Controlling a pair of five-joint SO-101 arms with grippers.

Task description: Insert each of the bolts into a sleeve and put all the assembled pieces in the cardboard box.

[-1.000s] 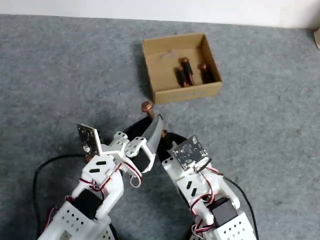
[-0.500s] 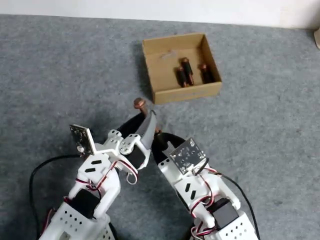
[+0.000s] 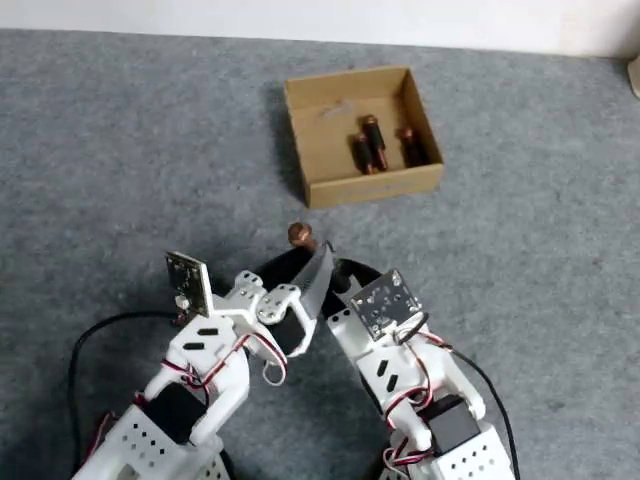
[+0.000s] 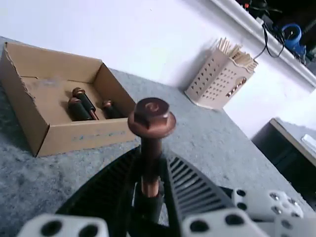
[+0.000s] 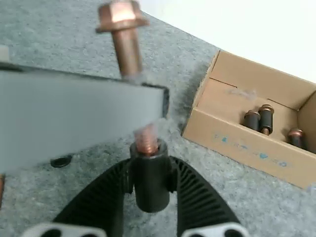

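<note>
The bolt (image 4: pixel 150 148) stood upright with its hexagonal head uppermost, and your left end effector (image 4: pixel 148 168) was clenched on its shank. The bolt's lower end had entered the top of the black sleeve (image 5: pixel 149 180), which your right end effector (image 5: pixel 149 165) gripped between its ribbed fingers (image 5: pixel 197 197). In the high view the two end effectors met nose to nose, near the front wall of the cardboard box (image 3: pixel 375 185) but apart from it. The bolt and sleeve were held above the grey worktop (image 3: pixel 120 150), outside the box. Three assembled pieces (image 3: pixel 372 142) lay side by side inside the box, towards its right half. Beyond the box, against the wall, the left wrist view showed a perforated holder of sticks (image 4: pixel 219 81).
</note>
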